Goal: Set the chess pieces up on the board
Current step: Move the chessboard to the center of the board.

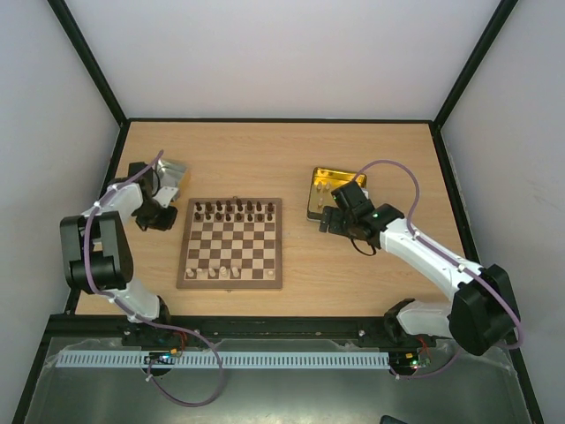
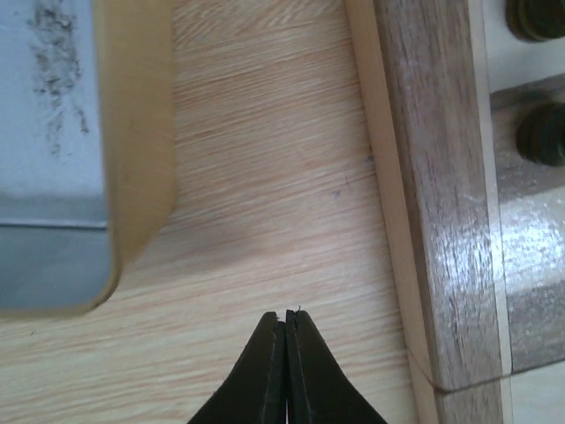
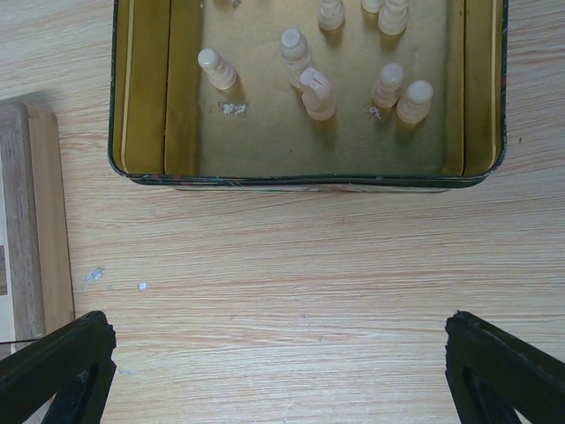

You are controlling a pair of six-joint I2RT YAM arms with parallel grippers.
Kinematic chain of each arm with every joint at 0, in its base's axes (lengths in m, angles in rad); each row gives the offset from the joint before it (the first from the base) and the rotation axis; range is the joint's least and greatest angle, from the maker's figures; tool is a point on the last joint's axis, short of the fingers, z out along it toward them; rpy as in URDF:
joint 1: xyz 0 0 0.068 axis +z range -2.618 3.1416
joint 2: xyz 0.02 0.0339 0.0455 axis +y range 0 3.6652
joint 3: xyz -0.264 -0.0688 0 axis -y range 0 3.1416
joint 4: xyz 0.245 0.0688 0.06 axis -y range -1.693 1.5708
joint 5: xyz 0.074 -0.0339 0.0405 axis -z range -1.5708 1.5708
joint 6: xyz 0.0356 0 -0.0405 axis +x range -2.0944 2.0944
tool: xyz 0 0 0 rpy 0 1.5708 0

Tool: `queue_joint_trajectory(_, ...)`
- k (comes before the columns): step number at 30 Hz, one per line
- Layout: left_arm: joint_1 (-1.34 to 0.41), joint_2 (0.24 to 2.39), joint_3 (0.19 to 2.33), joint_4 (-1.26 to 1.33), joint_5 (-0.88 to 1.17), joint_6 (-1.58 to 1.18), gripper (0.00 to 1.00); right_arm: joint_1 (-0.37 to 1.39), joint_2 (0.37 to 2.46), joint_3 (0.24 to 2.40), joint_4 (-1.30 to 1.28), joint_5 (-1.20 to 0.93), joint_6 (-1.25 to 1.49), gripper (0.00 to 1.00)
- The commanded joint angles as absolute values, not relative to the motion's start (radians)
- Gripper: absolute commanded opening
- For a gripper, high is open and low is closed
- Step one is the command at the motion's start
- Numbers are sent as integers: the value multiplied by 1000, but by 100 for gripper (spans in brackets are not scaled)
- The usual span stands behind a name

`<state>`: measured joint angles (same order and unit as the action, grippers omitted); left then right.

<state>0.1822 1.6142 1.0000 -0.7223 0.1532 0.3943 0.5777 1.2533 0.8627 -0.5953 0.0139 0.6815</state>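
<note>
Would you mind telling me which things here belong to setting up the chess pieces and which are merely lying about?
Job: board; dark pieces on its far row; cream pieces in the gold tray.
Lying about: silver tray; specks on the table.

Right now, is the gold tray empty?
No. The gold tray holds several cream chess pieces, visible on its floor in the right wrist view.

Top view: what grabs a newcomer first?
The board mid-table, dark pieces lining its far side and only a few pale pieces on the near row. More stand in the gold tray to its right, the open right gripper facing it. The left gripper is shut on nothing beside the board's left edge.
</note>
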Motion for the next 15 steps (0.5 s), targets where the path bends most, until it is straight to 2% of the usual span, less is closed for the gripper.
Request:
queue_joint_trajectory(1,162,1659,1036,-699,154,351,2,581,1222,842,-604,28,694,98)
queue_joint_trajectory(15,89,1804,1104,-651,204,282,2,581,1219,836,-608,29,699,98)
